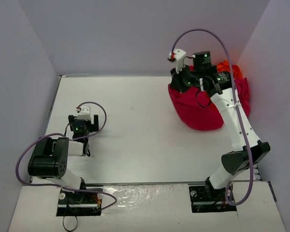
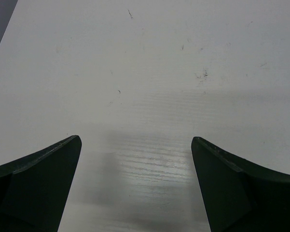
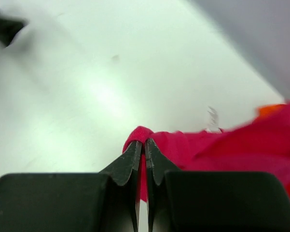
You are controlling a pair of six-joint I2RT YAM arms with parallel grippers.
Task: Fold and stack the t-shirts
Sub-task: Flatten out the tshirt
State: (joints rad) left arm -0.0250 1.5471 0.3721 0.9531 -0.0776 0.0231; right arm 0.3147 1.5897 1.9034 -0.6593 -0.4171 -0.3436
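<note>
Grey walls (image 1: 135, 34) enclose a scuffed white tabletop (image 1: 135, 121); above it the left gripper (image 2: 136, 139) gapes empty, the right gripper (image 3: 143, 141) clamps a fold of crimson cloth t-shirt (image 3: 198, 145), orange cloth (image 3: 270, 110) beyond.

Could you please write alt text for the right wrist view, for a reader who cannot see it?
The right tool is shut on a fold of the crimson t-shirt, pinched between its dark fingertips. The cloth trails off to the right, where a scrap of orange cloth shows, over the blurred white table.
</note>
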